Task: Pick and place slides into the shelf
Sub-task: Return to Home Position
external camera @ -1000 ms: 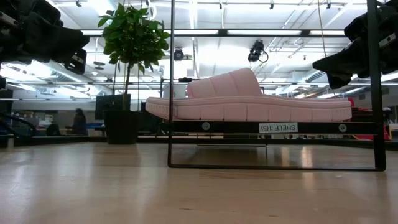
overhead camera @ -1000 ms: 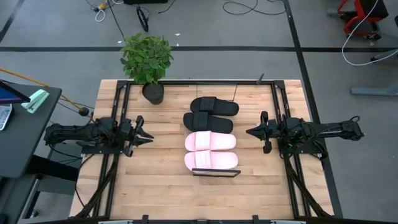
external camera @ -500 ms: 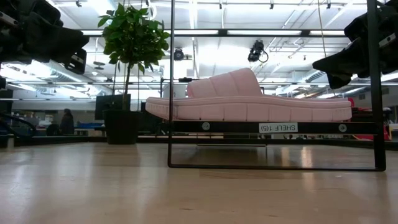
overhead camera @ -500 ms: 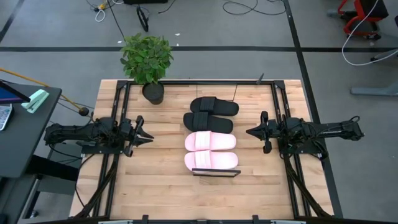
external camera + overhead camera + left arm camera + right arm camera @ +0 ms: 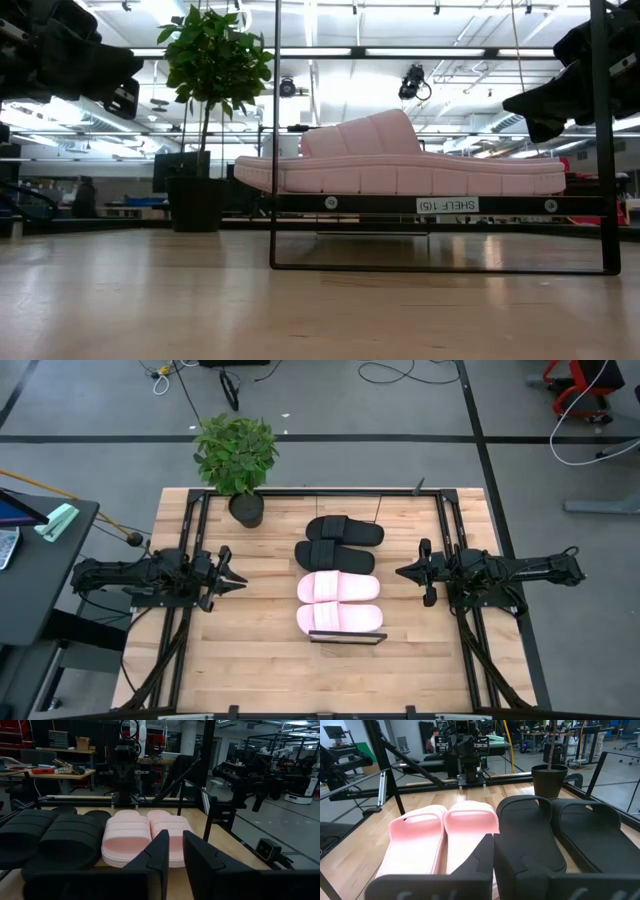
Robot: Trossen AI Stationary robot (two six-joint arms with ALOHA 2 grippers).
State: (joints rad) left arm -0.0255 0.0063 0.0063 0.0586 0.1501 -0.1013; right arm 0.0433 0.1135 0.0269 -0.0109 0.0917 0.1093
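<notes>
Four slides lie side by side in a row on the shelf (image 5: 347, 639) at the table's middle, soles down: two black slides (image 5: 345, 531) (image 5: 335, 555) toward the far edge, two pink slides (image 5: 340, 588) (image 5: 340, 618) toward the near edge. In the low view the nearest pink slide (image 5: 400, 165) rests on the shelf board (image 5: 440, 204) above its black frame. My left gripper (image 5: 243, 578) (image 5: 175, 852) hovers left of the row, slightly open and pointing at it. My right gripper (image 5: 399, 572) (image 5: 493, 855) hovers right of the row, shut and pointing at it. Neither touches anything.
A potted plant (image 5: 246, 508) stands at the far left part of the table, close to the far black slide. Black frame rails (image 5: 185, 610) run along both table sides under the arms. Bare wood lies between each gripper and the shelf.
</notes>
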